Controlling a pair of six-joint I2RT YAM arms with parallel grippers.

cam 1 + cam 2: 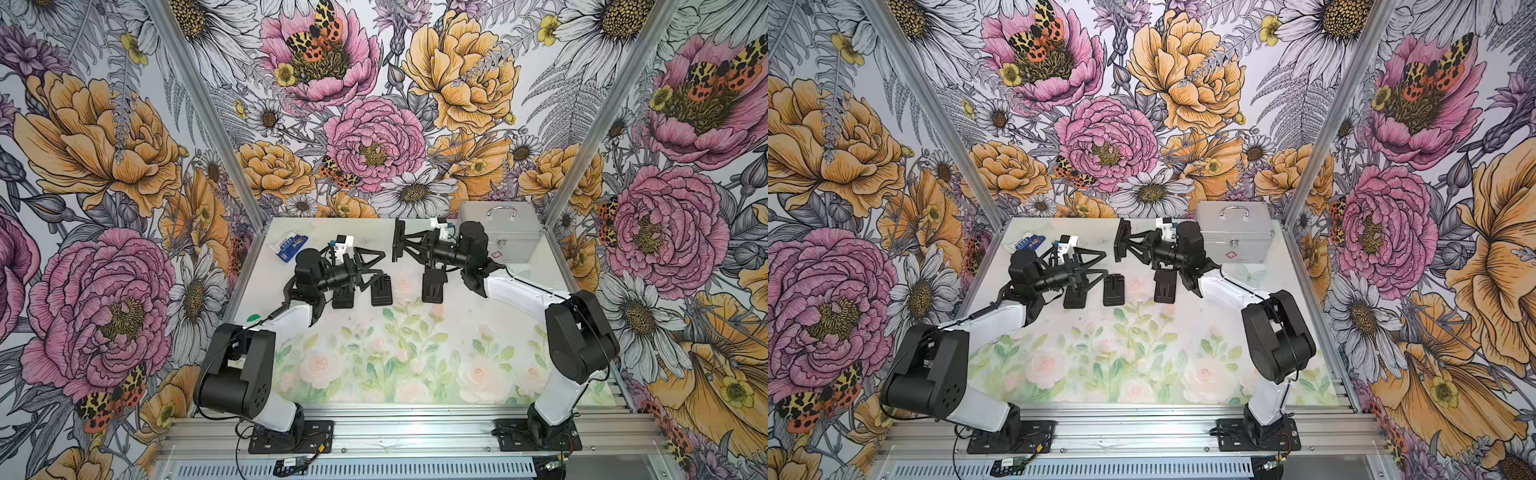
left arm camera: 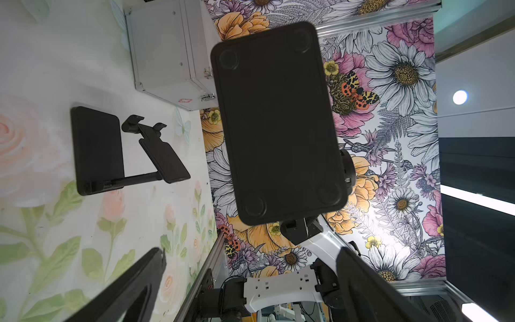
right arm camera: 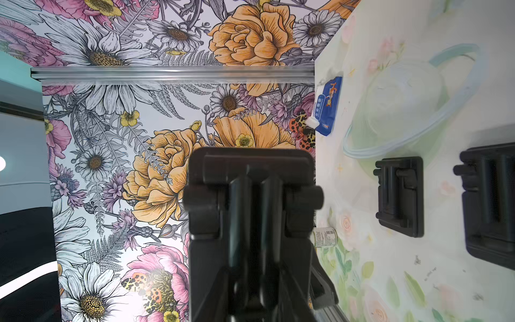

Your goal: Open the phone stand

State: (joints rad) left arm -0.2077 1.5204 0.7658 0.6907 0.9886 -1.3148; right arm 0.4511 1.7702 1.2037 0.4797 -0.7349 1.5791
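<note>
the right pincer (image 1: 405, 245) is clamped on a folded stand (image 1: 397, 239) and holds it in the air over the middle of the surface (image 1: 415, 374), toward the far edge and clear of everything below. the left pincer (image 1: 380, 266) hangs spread wide with nothing in it, near the stand on its left-edge side but apart from it. the next move, as i read it, turns on this: the stand is held on edge, its flat base (image 2: 278, 122) turned toward the left pincer and its folded arm (image 3: 250, 200) turned back toward the right one. its long axis seems to run from far edge to near edge, level with the surface. so the left arm is free and close, yet it faces the wrong side. it would likely have to come round an edge of the base to catch the hinged part. in both top views the stand shows only edge-on, as a thin dark slab. the left wrist view gives the bare underside with four round feet (image 2: 255, 207). beyond it an open stand (image 2: 97, 150) rests on the surface below the right arm, with a metal case (image 2: 167, 50) in the far right corner. the right wrist view gives the other face, with the folded arm lying down its middle, and two spare stands (image 3: 400, 195) flat on the surface beneath the left pincer.
</note>
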